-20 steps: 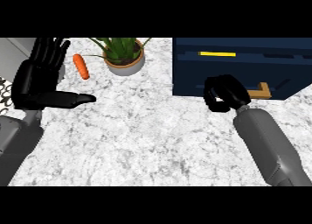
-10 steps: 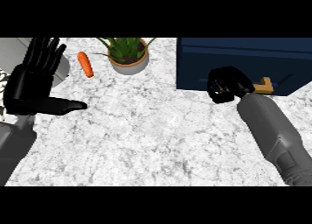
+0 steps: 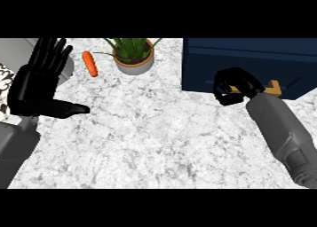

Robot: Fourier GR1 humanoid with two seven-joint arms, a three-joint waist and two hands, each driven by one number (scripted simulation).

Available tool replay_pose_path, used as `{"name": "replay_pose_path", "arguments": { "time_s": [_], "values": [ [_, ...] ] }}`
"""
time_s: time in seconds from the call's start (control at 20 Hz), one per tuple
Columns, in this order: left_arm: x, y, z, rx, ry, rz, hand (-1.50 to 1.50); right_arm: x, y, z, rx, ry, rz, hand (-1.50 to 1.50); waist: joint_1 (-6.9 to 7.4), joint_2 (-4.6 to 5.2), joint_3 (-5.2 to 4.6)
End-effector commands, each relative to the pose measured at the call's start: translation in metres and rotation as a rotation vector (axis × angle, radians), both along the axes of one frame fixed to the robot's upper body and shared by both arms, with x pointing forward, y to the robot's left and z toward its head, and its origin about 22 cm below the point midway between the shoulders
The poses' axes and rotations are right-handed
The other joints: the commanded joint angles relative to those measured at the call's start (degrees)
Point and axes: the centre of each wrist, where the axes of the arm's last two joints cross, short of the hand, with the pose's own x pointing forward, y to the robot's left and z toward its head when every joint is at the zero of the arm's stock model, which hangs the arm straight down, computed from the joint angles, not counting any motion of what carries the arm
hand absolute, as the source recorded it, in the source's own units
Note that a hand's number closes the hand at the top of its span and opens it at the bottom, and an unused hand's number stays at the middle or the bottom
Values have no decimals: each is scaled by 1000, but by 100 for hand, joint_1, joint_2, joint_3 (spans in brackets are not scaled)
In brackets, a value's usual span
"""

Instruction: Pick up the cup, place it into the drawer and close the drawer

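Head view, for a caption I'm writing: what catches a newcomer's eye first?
The dark blue drawer unit at upper right, with the right hand curled at its front. Next the left hand, open with fingers up at the left edge. Between them, an orange carrot beside a potted plant.

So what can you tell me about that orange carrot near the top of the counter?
The carrot is small, plain orange and slim, tapering toward its lower end. It lies flat on the white marbled counter, running almost straight up and down in the view, with a slight slant. It sits between the robot's raised left hand and the potted plant, apart from both. Nothing touches it but the counter.
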Motion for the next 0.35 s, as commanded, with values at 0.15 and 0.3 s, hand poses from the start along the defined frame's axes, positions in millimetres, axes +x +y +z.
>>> {"name": "replay_pose_path", "arguments": {
  "time_s": [0.15,0.3],
  "values": [
    [-4,-4,-13,-3,3,-23,-150,21,-27,47,-5,-85,-177,150,202,251,52],
    [-4,-4,-19,-9,26,-15,-150,18,-40,46,-6,-91,-163,150,165,257,53]
  ]
}}
